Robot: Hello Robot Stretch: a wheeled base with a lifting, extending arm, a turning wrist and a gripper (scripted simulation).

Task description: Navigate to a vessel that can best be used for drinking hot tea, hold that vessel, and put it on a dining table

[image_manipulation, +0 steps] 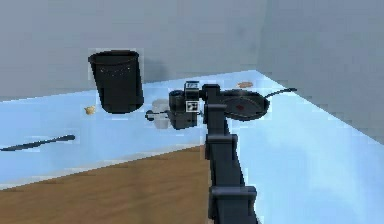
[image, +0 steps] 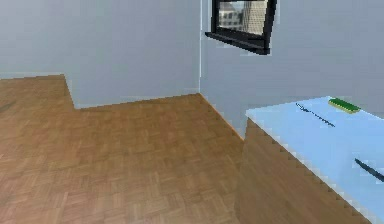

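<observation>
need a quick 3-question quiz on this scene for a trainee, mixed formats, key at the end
1. True or false: the dark pan lies on the wooden floor.
2. In the arm side view, what lies on the countertop near the left edge? A) a thin dark utensil B) a book C) a bottle
3. Fill in: whether the gripper holds the small white vessel ____.

Key:
1. False. It lies on the countertop.
2. A
3. Cannot be told. The vessel is at the gripper's far end with the countertop behind it.
</observation>
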